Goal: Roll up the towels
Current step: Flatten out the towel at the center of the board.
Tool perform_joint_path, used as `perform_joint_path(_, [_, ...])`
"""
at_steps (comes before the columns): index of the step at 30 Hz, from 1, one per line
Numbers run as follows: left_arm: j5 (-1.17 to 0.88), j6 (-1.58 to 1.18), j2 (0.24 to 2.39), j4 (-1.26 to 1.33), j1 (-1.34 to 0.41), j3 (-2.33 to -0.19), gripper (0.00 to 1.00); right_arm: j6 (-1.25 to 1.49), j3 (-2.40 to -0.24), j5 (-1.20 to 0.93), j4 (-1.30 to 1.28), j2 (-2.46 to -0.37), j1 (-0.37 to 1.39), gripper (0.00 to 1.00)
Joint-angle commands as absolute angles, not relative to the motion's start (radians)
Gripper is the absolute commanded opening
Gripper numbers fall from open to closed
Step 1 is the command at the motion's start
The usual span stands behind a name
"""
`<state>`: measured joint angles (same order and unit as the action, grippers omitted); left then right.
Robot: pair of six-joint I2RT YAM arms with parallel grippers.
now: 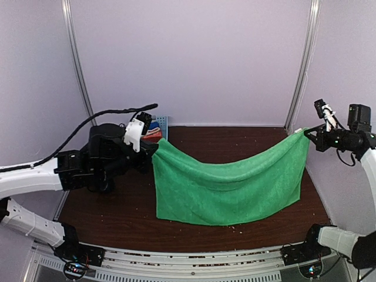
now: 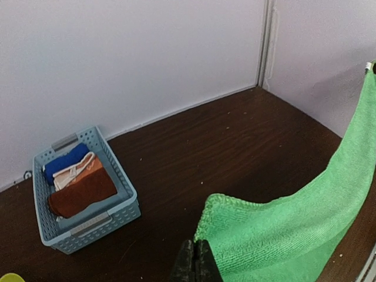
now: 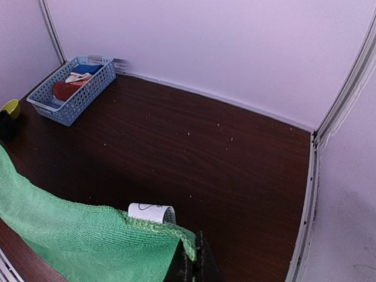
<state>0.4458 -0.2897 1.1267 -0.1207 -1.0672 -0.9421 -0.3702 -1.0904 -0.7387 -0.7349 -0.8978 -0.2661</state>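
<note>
A bright green towel (image 1: 229,185) hangs spread between my two grippers, sagging in the middle, its lower edge above the table. My left gripper (image 1: 156,147) is shut on the towel's left upper corner (image 2: 220,205); in the left wrist view that gripper (image 2: 197,249) pinches the hem. The right gripper (image 1: 306,135) is shut on the right upper corner, with a white tag (image 3: 151,212) beside the right gripper (image 3: 194,258) in the right wrist view. A rust-brown towel (image 2: 81,194) lies folded in the blue basket (image 2: 120,214).
The blue basket (image 1: 163,122) stands at the back left by the wall and also holds a blue cloth (image 2: 64,161) and a white-and-orange cloth (image 2: 75,171). White walls and metal posts (image 1: 301,59) enclose the dark wooden table (image 1: 117,217).
</note>
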Motion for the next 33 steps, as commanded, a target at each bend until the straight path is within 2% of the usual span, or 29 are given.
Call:
perform_joint_path(1, [0.359, -0.402, 1.374, -0.053, -0.917, -1.000, 0.00, -0.358, -1.071, -0.687, -0.614, -1.129, -0.259, 0.00])
perform_joint_path(4, [0.326, -0.346, 1.583, 0.019, -0.851, -1.108, 0.00, -0.346, -1.143, -0.662, -0.543, -1.381, -0.218, 0.00])
perform_joint_path(8, [0.289, -0.325, 1.887, -0.050, -0.745, -1.439, 0.00, -0.269, -1.381, -0.584, -0.505, -1.714, -0.186, 0.01])
perform_joint_path(11, [0.296, -0.318, 2.034, -0.158, -0.717, -1.636, 0.18, -0.192, -1.555, -0.561, -0.534, -1.867, -0.190, 0.15])
perform_joint_path(14, [0.256, -0.340, 2.004, -0.154, -0.723, -1.609, 0.30, -0.181, -1.576, -0.542, -0.543, -1.852, -0.190, 0.35])
perform_joint_path(17, [0.227, -0.365, 1.912, -0.132, -0.734, -1.497, 0.36, -0.217, -1.471, -0.495, -0.529, -1.754, -0.195, 0.47])
perform_joint_path(22, [0.091, -0.303, 1.795, -0.102, -0.762, -1.308, 0.35, -0.316, -1.296, -0.441, -0.556, -1.583, -0.202, 0.51])
perform_joint_path(24, [0.040, -0.275, 1.779, -0.135, -0.776, -1.278, 0.32, -0.371, -1.236, -0.430, -0.583, -1.530, -0.201, 0.51])
perform_joint_path(27, [-0.008, -0.237, 1.793, -0.201, -0.797, -1.267, 0.19, -0.486, -1.185, -0.438, -0.685, -1.504, -0.191, 0.46])
perform_joint_path(31, [-0.030, -0.218, 1.845, -0.253, -0.813, -1.262, 0.07, -0.577, -1.121, -0.394, -0.790, -1.519, -0.184, 0.25])
perform_joint_path(33, [-0.030, -0.219, 1.874, -0.259, -0.813, -1.260, 0.02, -0.597, -1.078, -0.365, -0.797, -1.527, -0.184, 0.19])
